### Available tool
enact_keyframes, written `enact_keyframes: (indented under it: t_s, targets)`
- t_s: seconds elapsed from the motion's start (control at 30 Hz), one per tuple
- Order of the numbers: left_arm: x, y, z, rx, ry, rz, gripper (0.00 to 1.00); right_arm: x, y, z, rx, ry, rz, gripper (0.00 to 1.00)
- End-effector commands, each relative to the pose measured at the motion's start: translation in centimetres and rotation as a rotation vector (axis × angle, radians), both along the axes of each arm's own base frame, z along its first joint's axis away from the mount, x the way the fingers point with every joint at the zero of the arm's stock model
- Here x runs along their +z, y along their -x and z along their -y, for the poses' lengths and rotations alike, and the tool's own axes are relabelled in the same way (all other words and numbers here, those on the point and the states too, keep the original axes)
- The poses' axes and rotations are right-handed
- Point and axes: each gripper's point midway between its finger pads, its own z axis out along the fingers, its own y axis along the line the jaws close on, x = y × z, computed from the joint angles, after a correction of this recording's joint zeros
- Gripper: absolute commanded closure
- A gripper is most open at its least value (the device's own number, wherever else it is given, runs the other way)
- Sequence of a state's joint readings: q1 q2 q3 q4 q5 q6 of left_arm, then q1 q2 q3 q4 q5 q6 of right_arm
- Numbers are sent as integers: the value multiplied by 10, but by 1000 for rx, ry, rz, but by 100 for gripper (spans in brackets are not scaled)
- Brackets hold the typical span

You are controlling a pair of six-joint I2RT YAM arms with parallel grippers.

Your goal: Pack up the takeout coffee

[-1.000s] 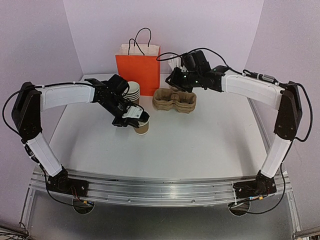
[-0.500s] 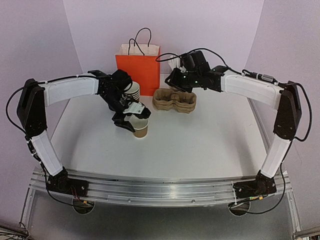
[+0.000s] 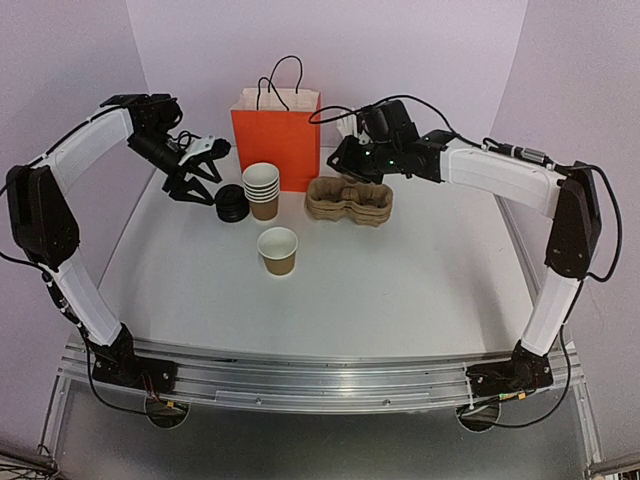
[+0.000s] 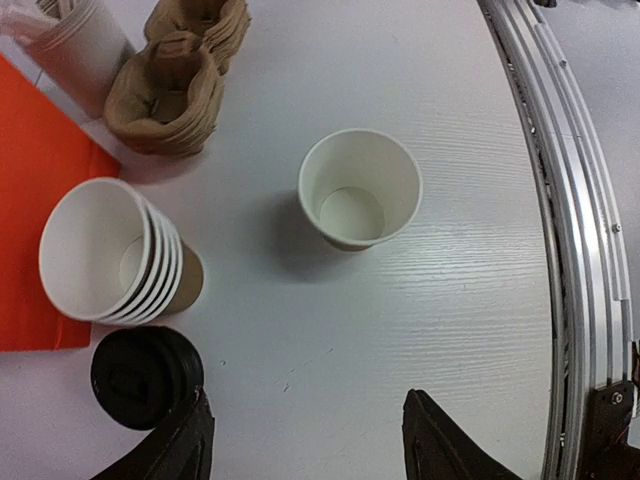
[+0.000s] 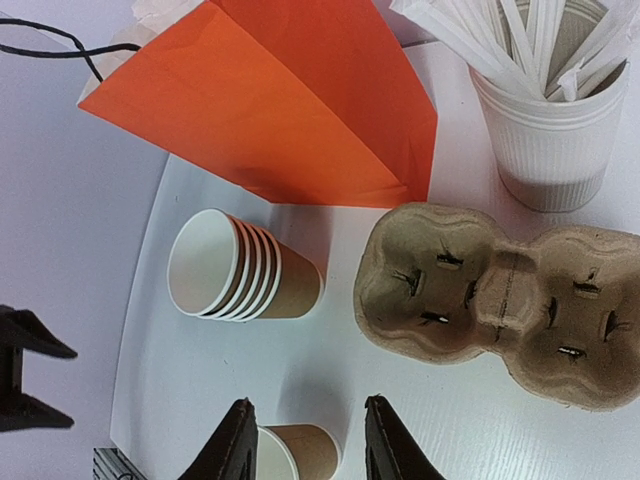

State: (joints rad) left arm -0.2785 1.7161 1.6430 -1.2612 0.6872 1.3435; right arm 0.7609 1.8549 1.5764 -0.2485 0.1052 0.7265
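Small brown kraft paper cup (image 3: 278, 250) is found lidless mid-desk. It looks light and easily crushed, so it's probably best gripped gently around the sidewall. Left hand (image 4: 310, 445) is spread wide and right hand (image 5: 308, 420) partly open, both empty.

Orange paper bag (image 3: 276, 140), black handles, upper centre. Lone brown kraft paper cup (image 3: 278, 250), white inside; stacked brown kraft cups (image 3: 263, 190) same. Black plastic lids (image 3: 232, 203). Tan pulp carriers (image 3: 349, 200). White wood-grained tabletop (image 3: 420, 290).

The left pincer (image 3: 192, 190) no longer hangs over the single cup (image 3: 278, 250). It now sits beside the lid pile (image 3: 232, 203), with the cup alone ahead of it.
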Motion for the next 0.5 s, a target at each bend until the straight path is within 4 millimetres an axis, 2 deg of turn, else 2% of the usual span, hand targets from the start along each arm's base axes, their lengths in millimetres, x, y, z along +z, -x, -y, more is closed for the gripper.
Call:
enact_keyframes:
  t_s: [0.0, 0.1, 0.2, 0.3, 0.47]
  targets:
    - [-14, -36, -23, 61, 7, -46, 35, 8, -2, -5, 23, 2, 28, 66]
    - [-38, -70, -26, 102, -22, 6, 34, 6, -3, -7, 32, 5, 28, 66]
    - [-54, -95, -24, 118, -21, 55, 35, 4, -3, -8, 37, 9, 26, 66]
    - [-71, -116, -23, 126, -42, 68, 37, 1, -3, -8, 36, 14, 21, 66]
    - [-94, -139, -23, 134, -74, 49, 40, -5, -3, -10, 44, 12, 5, 66]
